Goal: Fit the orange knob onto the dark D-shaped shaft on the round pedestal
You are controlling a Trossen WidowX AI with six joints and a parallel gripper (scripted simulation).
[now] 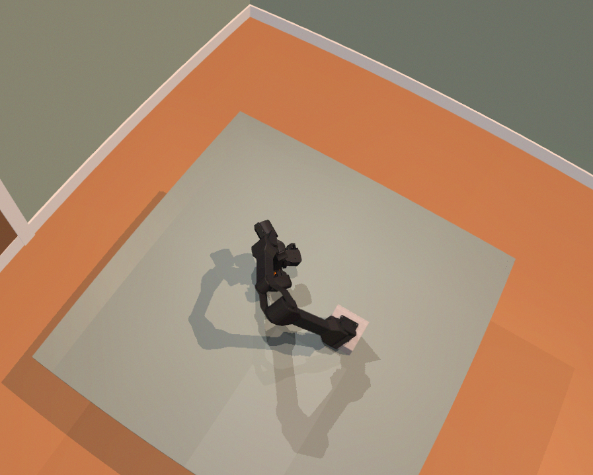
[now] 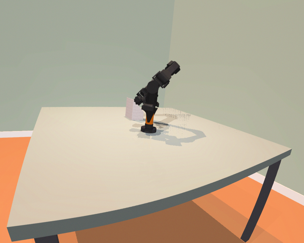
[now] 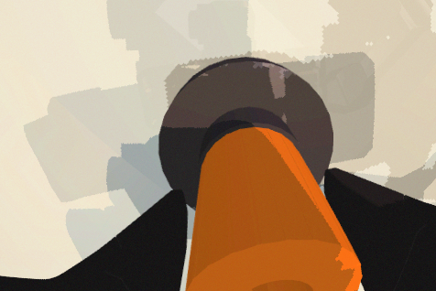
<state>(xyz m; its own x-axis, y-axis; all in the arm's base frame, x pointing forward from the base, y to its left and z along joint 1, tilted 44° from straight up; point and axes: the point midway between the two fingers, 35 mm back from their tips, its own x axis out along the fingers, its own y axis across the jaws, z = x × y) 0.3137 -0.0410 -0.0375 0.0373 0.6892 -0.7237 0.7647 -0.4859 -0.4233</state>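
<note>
The orange knob (image 1: 274, 273) (image 2: 151, 120) (image 3: 256, 206) stands upright over the dark round pedestal (image 2: 148, 130) (image 3: 247, 87). In the exterior view its lower end meets the pedestal's raised collar, and no bare shaft shows between them. The shaft and its flat side are hidden. My gripper (image 2: 148, 121) (image 3: 256, 190) is open around the knob, with one finger on each side. In the wrist view a thin light gap shows between the left finger and the knob, and a small one near the right fingertip.
A pale block (image 1: 360, 323) (image 2: 137, 114) stands on the table (image 1: 389, 245) (image 2: 94, 156), beneath the arm's base end in the top view and behind the pedestal in the exterior view. The arm's shadows fall across the table around the pedestal.
</note>
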